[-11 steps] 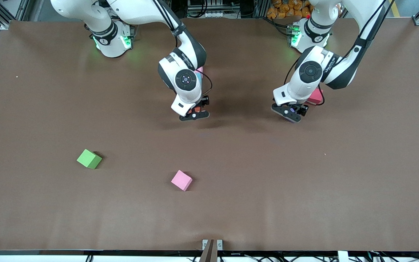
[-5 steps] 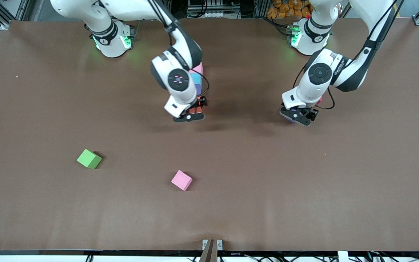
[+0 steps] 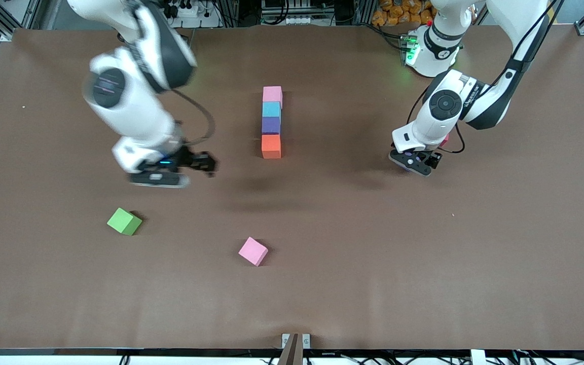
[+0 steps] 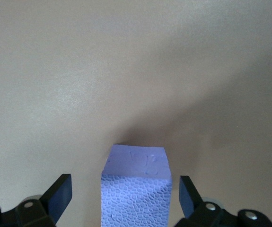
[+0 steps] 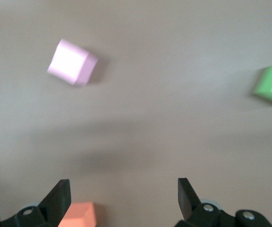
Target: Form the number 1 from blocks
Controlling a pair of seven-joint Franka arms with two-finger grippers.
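— Column [image 3: 271,123] of four small matte foam cubes runs down the middle of the brown table [image 3: 424,263], starting toward the robots' edge: pink [image 3: 272,94], light blue [image 3: 271,109], purple [image 3: 270,124], orange [image 3: 270,146], each touching the next.

— And the fifth?

— The second purple foam cube [image 4: 136,187] sits on the table between the spread fingers of the left gripper [image 3: 414,160], not pinched. It lies level with the orange end, toward the left arm's end of the table. That arm is clearly the nearer one.

— Anything in the way?

— I'd judge not; bare table lies between. A crimson cube [image 3: 444,140] peeks out just beside that gripper.

— The right arm?

— The right gripper [image 3: 162,172] hangs wide open and empty over bare table, toward its own end. A green cube [image 3: 124,221] and a loose pink cube [image 3: 253,251] lie toward the camera edge.
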